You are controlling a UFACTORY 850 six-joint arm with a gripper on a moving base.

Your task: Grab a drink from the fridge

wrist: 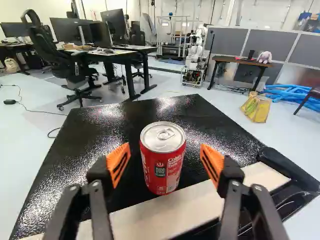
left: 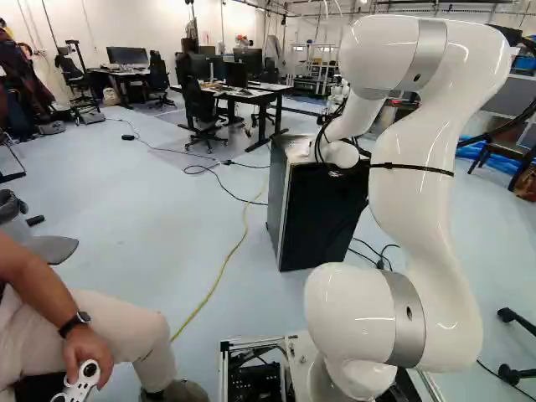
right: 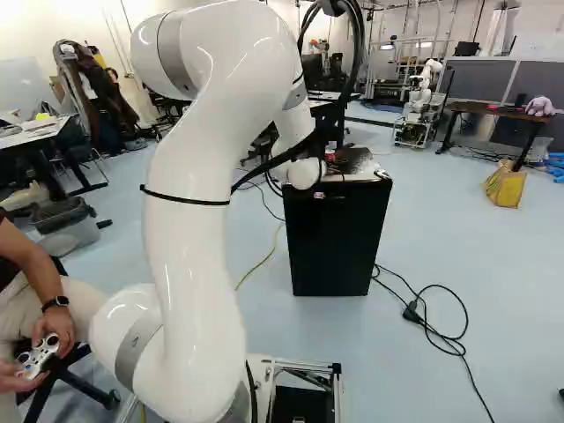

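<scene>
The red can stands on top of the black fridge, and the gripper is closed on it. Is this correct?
Not the grip: the wrist view shows the gripper open, with a gap between the red can and each orange pad. The can does stand on top of the black fridge.

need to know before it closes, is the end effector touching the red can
Apart. The wrist view shows the open end effector astride the red can, with the black top visible between the can and each orange pad.
</scene>
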